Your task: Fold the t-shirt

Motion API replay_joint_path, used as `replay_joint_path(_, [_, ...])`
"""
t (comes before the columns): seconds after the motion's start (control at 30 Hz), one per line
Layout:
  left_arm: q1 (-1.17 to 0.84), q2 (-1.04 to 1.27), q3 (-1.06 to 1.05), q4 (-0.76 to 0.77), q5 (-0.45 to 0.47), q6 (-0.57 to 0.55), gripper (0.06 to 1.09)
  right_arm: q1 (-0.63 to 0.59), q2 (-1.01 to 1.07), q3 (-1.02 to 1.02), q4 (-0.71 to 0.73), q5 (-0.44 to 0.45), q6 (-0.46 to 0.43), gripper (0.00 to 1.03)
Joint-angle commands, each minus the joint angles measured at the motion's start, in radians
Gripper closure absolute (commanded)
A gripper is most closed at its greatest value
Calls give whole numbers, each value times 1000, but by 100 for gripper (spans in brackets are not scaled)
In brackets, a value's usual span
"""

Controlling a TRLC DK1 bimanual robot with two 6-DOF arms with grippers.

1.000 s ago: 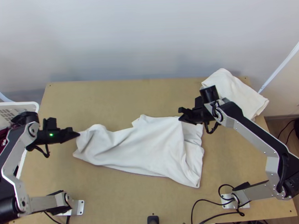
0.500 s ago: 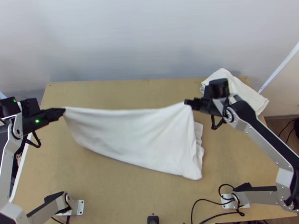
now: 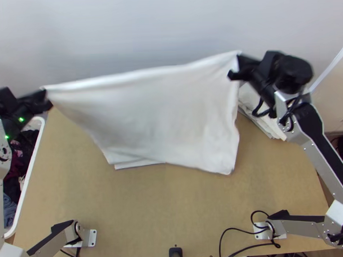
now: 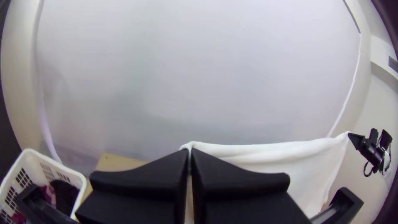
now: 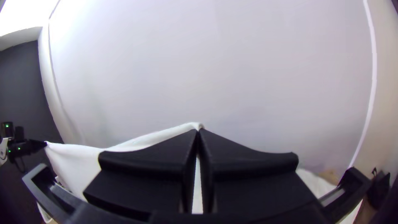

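Left gripper (image 3: 46, 93) raised, fingers together; right gripper (image 3: 239, 61), well apart, likewise raised, closed.

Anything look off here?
Nothing spilled or damaged that I see. One nit: white cloth stack lies askew to the edges at the table's far right. Shirt, strung between left gripper and right gripper, looks fine.

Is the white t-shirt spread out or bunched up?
Spread: the white t-shirt hangs stretched wide between the left claw and the right claw. Whether it is also doubled over, I cannot tell.
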Motion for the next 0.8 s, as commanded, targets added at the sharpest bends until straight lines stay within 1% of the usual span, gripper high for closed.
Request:
replay_joint_path(0.0, [1,-32,64,78,-76,-9,105,-35,-20,95,63,27,-75,100])
replay_joint_path(0.1, [0,-44,86,149,-138,5,105,-39,-14,135,104,50,-93,100])
replay_joint_path(0.17, [-2,-52,112,167,-153,10,105,-39,-18,140,172,73,-106,100])
replay_joint_path(0.27, [-3,-57,162,189,-171,10,105,-42,-33,152,250,84,-118,100])
replay_joint_path(0.37, [-3,-63,210,197,-179,10,105,-44,-49,191,262,88,-129,100])
replay_joint_path(0.47, [-2,-75,236,224,-202,8,105,-42,-83,195,307,90,-147,100])
replay_joint_path(0.57, [-2,-104,239,272,-220,7,105,-42,-122,217,324,91,-162,100])
replay_joint_path(0.7, [-3,-156,235,371,-286,-7,105,-42,-190,240,324,90,-182,100])
replay_joint_path(0.77, [-3,-184,242,388,-308,-18,105,-42,-237,244,324,90,-193,100])
